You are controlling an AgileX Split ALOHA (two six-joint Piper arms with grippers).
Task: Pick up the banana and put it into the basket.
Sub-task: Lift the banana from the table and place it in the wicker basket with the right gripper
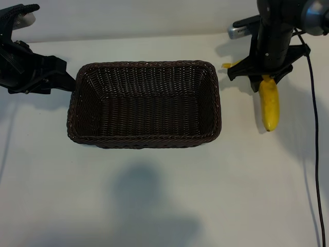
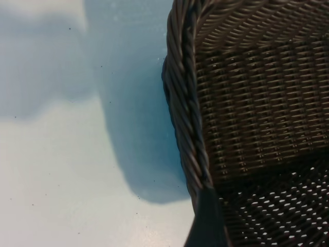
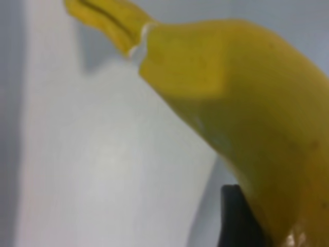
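Observation:
The dark brown wicker basket stands mid-table with nothing in it. To its right is the yellow banana, its stem pointing toward the basket's far right corner. My right gripper is directly over the banana's upper half and shut on it. In the right wrist view the banana fills the frame, with one dark finger against its side. My left gripper is open at the basket's left end. In the left wrist view one dark finger lies against the braided rim.
A silver-grey object is mounted on the right arm. A black cable runs down the table's right side. The white tabletop stretches in front of the basket.

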